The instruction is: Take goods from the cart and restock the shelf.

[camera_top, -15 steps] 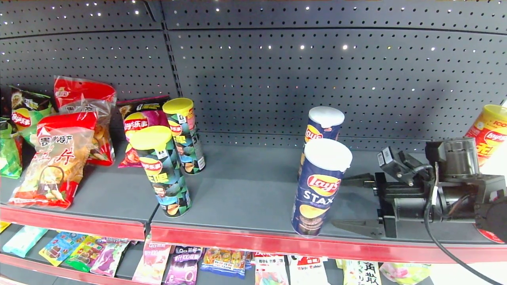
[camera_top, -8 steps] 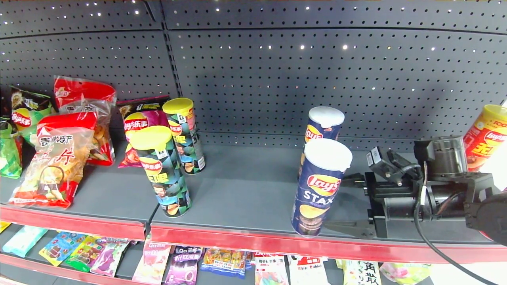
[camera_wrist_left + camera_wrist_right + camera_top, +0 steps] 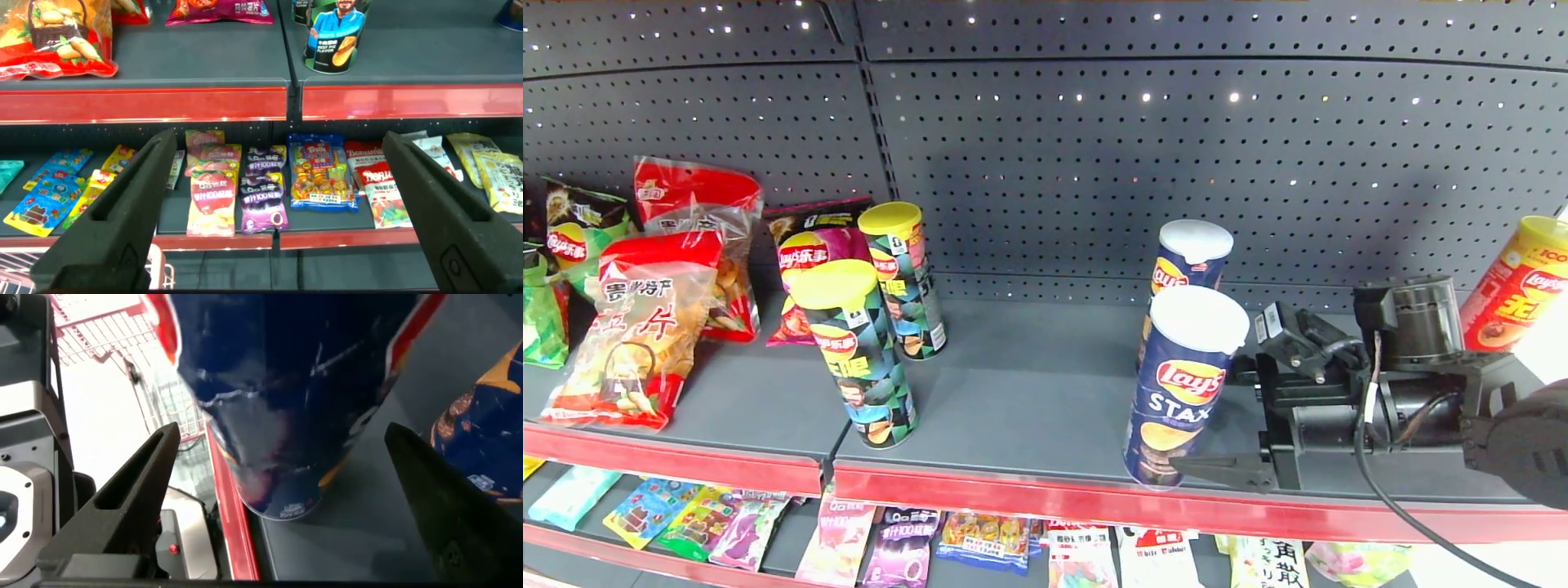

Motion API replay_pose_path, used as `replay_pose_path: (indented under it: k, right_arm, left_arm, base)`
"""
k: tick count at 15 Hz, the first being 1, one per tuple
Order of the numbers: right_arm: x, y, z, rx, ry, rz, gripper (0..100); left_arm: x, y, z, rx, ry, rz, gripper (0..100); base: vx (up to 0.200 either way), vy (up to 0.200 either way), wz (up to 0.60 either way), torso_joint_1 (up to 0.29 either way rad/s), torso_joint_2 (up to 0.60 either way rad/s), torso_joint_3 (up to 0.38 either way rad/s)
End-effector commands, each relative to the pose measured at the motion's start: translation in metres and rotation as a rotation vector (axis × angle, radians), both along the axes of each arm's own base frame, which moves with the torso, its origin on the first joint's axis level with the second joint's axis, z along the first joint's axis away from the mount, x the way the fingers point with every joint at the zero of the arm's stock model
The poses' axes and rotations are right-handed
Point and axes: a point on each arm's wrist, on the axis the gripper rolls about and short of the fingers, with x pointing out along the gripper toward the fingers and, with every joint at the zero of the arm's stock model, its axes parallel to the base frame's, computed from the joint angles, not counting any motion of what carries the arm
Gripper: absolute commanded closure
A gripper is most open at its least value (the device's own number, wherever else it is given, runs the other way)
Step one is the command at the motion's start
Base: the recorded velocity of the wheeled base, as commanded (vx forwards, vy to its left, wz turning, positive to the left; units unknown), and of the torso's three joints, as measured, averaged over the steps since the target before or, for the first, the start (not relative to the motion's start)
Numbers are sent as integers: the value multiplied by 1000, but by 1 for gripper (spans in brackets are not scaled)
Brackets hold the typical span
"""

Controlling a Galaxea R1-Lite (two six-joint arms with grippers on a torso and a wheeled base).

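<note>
A dark blue chip can (image 3: pixel 1186 384) with a white lid stands upright near the front edge of the grey shelf (image 3: pixel 1029 392). My right gripper (image 3: pixel 1205 418) is open and lies level on the shelf, coming from the right, one finger in front of the can's base and the other behind it. The right wrist view has the same can (image 3: pixel 286 400) between the spread fingers (image 3: pixel 122 514), not pinched. A second blue can (image 3: pixel 1191 251) stands just behind it. My left gripper (image 3: pixel 278 143) hangs open and holds nothing, in front of the lower shelf.
Two green cans with yellow lids (image 3: pixel 858 351) (image 3: pixel 903 278) and several snack bags (image 3: pixel 637 327) take up the shelf's left. A red and yellow can (image 3: pixel 1515 282) leans at the far right. The shelf's red front lip (image 3: pixel 1013 490) runs below, and a red wire cart (image 3: pixel 122 327) is beside it.
My right gripper has slid left along the shelf, so its open fingers now flank the front blue can. The cans have not moved.
</note>
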Motion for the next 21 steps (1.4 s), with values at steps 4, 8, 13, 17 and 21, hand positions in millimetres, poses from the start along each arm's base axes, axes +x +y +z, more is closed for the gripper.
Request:
replay_pose_path:
  k: [4,8,13,17,21]
  right_arm:
    - [5,4,-4,-7,13,3,0]
    - [11,6,-8,-7,35,-9,0]
    - [17,9,-8,-6,29,-7,100]
    - [17,8,-10,-10,34,-7,100]
    - [12,3,-9,-12,27,-15,100]
  left_arm:
    - [0,0,0,0,2,0,0]
    - [0,0,0,0,2,0,0]
    - [0,0,0,0,2,0,0]
    - [0,0,0,0,2,0,0]
    - [0,0,0,0,2,0,0]
  base:
    - [0,0,0,0,0,0]
    - [0,0,0,0,0,0]
    - [0,0,0,0,0,0]
    - [0,0,0,0,0,0]
    - [0,0,0,0,0,0]
